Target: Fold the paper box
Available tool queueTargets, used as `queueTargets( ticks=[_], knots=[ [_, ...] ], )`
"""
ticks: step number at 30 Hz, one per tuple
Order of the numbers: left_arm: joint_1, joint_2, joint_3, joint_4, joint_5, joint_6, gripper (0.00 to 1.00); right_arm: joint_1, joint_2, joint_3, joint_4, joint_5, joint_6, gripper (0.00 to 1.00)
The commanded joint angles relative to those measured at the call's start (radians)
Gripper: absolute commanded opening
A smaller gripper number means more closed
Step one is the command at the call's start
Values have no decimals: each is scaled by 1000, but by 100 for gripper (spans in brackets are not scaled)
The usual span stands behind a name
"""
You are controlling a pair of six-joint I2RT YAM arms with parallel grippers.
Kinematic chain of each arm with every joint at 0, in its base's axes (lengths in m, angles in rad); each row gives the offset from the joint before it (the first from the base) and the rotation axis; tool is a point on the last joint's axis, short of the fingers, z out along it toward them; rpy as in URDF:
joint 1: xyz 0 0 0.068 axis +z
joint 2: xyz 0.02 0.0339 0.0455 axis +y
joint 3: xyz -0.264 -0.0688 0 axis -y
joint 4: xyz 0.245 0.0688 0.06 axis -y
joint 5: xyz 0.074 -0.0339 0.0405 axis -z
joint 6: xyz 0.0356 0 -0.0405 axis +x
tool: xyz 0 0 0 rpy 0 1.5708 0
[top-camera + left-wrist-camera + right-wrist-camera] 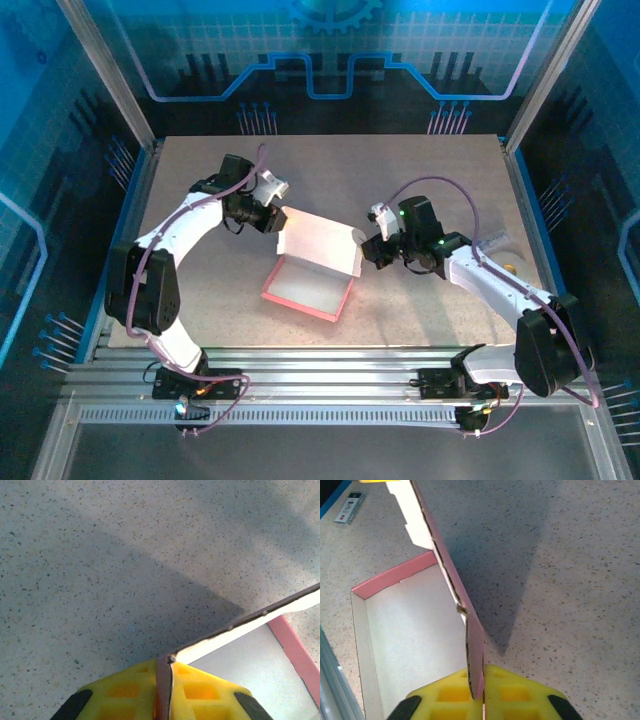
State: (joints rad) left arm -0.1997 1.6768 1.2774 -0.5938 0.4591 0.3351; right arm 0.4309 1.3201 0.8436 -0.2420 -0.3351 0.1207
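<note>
The left gripper (164, 680) is clenched, its yellow pads (200, 695) pinching one end of the raised lid panel (320, 238), and the right gripper (482, 692) is clamped just as tight on the opposite end. So the paper box (308, 285) sits mid-table (200, 170) between the two arms, tray down and lid standing up at the far side. This card looks feather-light and thin, stiff only along its creases and quick to buckle mid-span, so I'd say the safe hold is right where they have it, out at the panel's ends, with both arms swinging together about the hinge crease.
</note>
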Motion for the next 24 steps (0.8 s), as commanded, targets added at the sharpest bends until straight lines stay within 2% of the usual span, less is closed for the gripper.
queueTargets(
  ticks=[1,6,8,10,18,24],
  knots=[
    [-25,-66,-3,-24,-30,-38,13,7,-8,2,41,32,28,14],
    [-53,-106,-25,-7,-71,-61,12,24,7,18,35,27,27,22],
    [-55,-109,-27,-6,-71,-74,12,32,19,25,30,43,28,22],
    [-59,-108,-26,-8,-77,-84,12,39,27,30,22,66,32,18],
    [-83,-138,-71,40,-143,-240,12,100,28,71,-18,279,131,8],
    [-138,-209,-154,129,-301,-401,12,170,11,108,-22,487,228,8]
  ],
)
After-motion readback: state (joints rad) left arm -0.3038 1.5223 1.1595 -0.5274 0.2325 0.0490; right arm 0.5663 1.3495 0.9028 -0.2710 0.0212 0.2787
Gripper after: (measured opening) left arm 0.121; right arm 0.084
